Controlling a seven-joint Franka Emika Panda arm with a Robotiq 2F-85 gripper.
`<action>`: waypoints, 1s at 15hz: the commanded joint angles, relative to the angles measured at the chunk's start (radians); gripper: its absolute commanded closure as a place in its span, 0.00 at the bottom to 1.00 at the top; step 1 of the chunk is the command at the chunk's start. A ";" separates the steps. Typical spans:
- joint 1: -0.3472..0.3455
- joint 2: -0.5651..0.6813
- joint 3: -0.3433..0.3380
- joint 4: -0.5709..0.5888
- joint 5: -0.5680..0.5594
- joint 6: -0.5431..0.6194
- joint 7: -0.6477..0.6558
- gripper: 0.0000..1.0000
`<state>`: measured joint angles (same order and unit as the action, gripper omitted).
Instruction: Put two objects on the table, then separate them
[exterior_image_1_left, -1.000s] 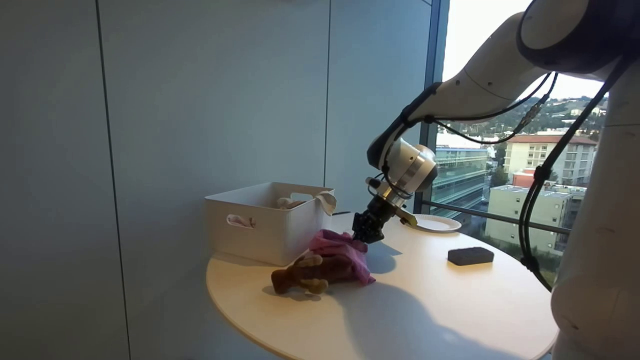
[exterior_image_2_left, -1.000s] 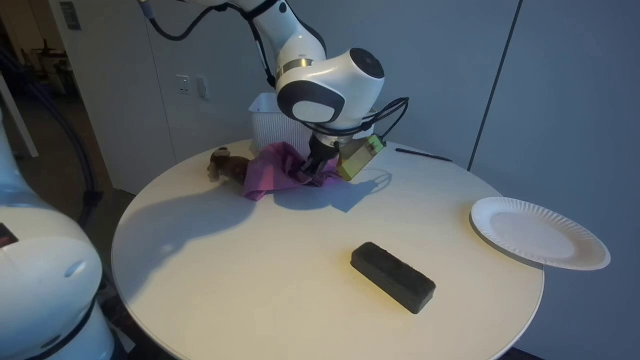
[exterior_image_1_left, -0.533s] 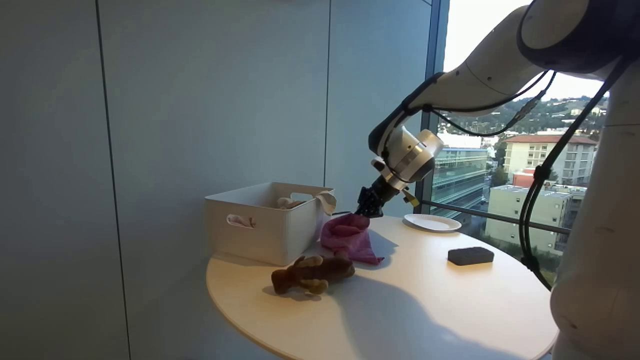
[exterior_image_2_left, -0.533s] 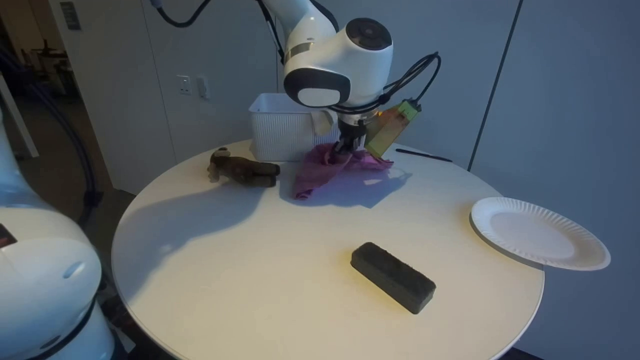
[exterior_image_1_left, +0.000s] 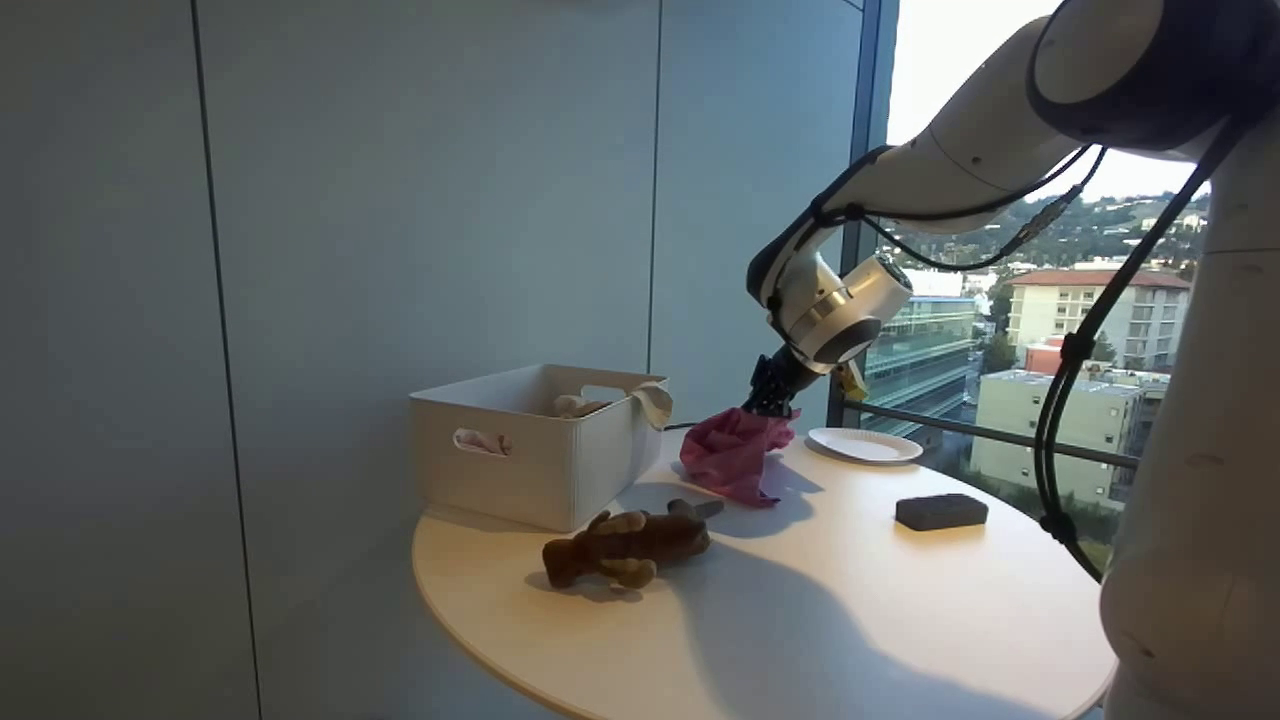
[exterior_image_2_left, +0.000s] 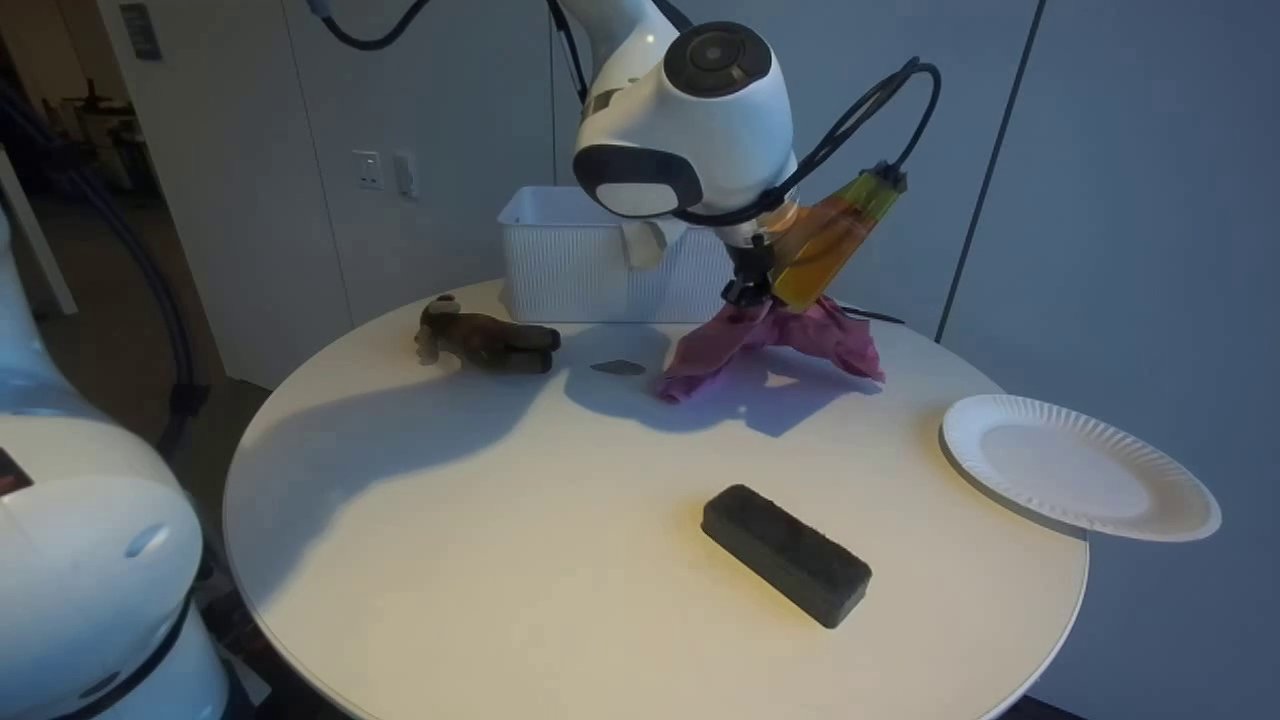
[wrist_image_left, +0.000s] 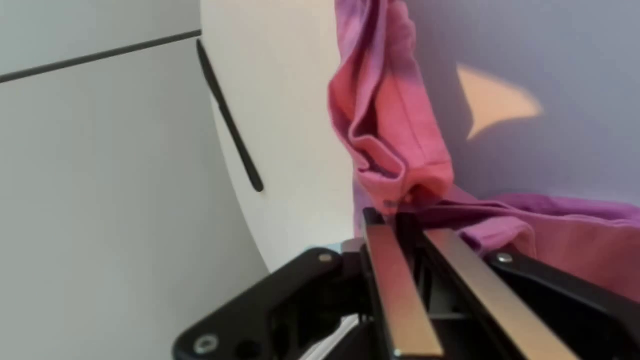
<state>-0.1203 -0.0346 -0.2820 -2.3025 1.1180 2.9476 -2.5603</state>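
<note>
I'm pinching crumpled pink cloth (exterior_image_1_left: 733, 455) in the black claw (wrist_image_left: 394, 220); the brown plush toy (exterior_image_2_left: 488, 343) is lying apart, leftward in both exterior views.

Pink cloth (exterior_image_1_left: 735, 455), brown toy (exterior_image_2_left: 490, 343), white plate (exterior_image_2_left: 1068, 470)

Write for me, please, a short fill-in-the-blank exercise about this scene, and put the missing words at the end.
1. Of the plush toy and the pink cloth, the gripper holds the ____.
2. Of the plush toy and the dark block, the one nearer to the white box is the ____.
3. Between the paper plate and the dark block, only the ____ overhangs the edge of the table.

Missing words: cloth; plush toy; plate.
</note>
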 joint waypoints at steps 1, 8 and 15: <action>-0.017 0.012 -0.007 -0.080 -0.169 -0.083 0.238 0.57; 0.025 -0.132 0.021 -0.099 -0.031 -0.017 0.163 0.05; -0.054 -0.321 0.004 -0.141 -0.454 -0.506 0.634 0.00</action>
<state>-0.1526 -0.2491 -0.2629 -2.4273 0.7834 2.6372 -2.0741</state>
